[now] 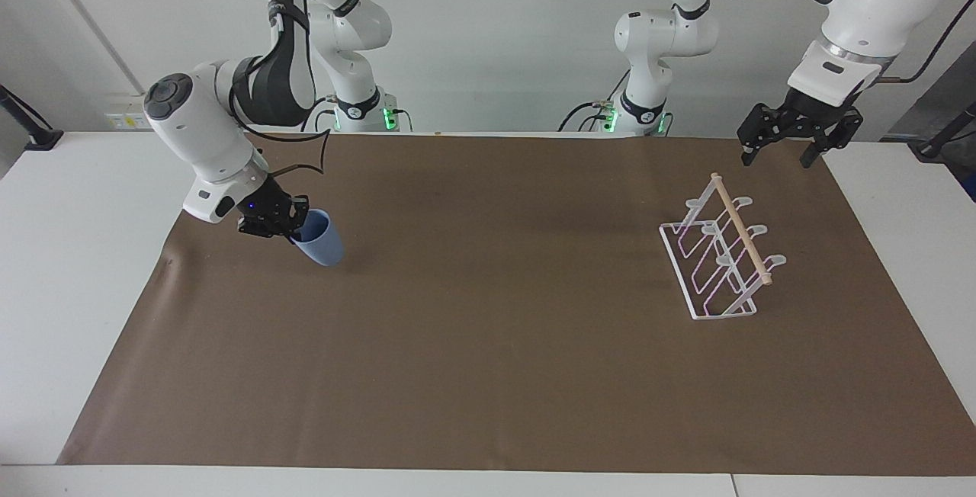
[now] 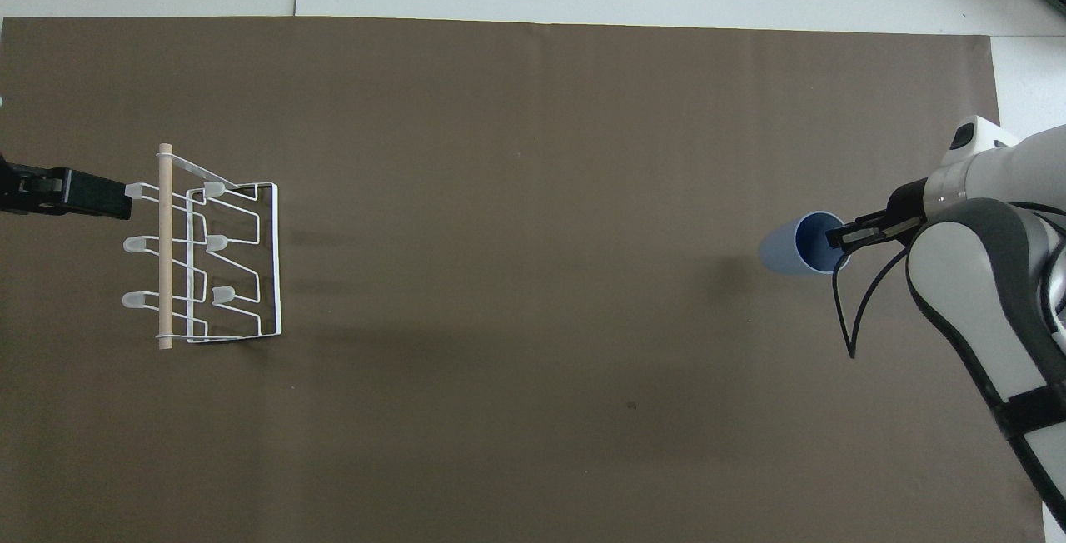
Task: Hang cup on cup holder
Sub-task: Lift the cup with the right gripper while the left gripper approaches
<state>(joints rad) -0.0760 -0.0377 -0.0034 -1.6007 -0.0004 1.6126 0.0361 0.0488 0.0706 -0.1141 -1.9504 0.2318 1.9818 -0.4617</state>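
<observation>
Now the right gripper (image 1: 293,221) is clamped on the rim of the cup (image 1: 320,239), which hangs tilted from it above the brown mat (image 1: 488,344). Well apart from it, the left gripper (image 1: 784,148), fingers apart, hovers beside the cup holder (image 1: 720,257).

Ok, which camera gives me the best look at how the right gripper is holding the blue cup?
The facing view: the right gripper pinches the rim of the cup, which hangs tilted above the brown mat. The overhead view shows one finger inside the cup's mouth, but not its height.
</observation>
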